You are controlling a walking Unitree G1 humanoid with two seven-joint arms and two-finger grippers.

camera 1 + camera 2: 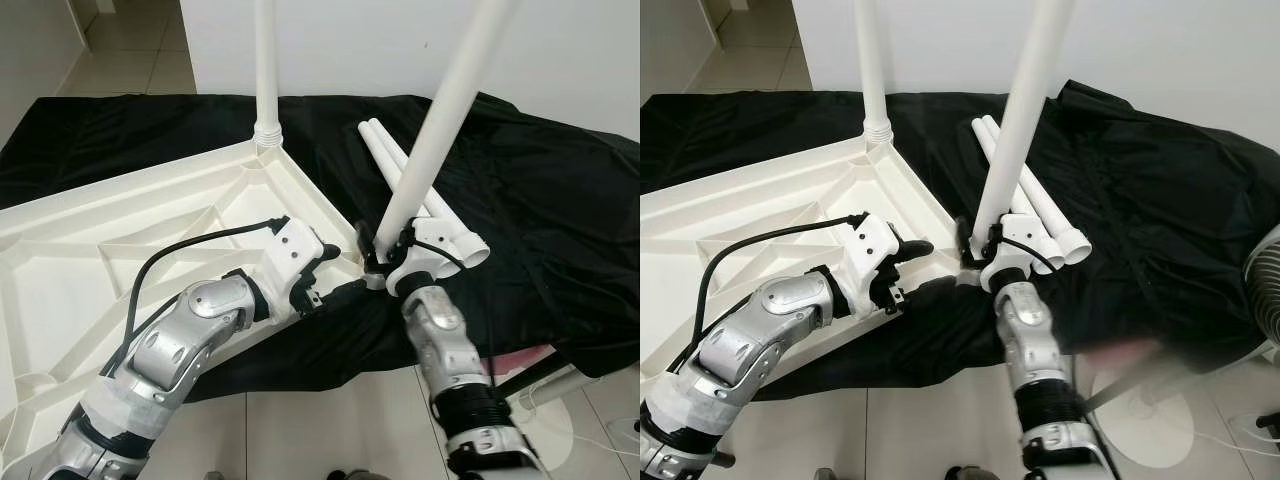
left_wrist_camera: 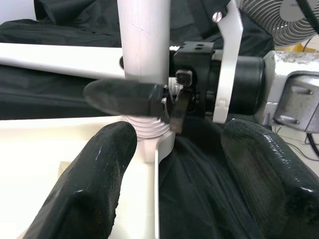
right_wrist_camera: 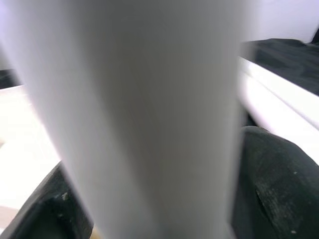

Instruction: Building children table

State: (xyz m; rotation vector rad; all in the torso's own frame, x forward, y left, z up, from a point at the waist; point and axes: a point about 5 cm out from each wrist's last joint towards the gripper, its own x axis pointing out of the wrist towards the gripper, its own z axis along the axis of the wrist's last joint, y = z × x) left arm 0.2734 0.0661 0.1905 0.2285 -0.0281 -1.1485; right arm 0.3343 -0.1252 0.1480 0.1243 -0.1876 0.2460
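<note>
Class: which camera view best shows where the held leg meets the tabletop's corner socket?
The left wrist view: the leg's threaded end sits at the socket, right hand clamped just above. Both eye views hide that joint behind the hand; the right wrist view gives a blurred close-up of the leg.

Black cloth (image 1: pixel 560 190) over the surface, bearing an upturned white tabletop (image 1: pixel 120 240) and two loose white legs (image 1: pixel 395 165).

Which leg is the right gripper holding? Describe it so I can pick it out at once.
Start at the white tabletop lying upside down on the black cloth. At its near corner, the right gripper is shut on a white leg. It leans out of its corner socket, whereas the far-corner leg stands straight and two spare legs lie flat.
</note>
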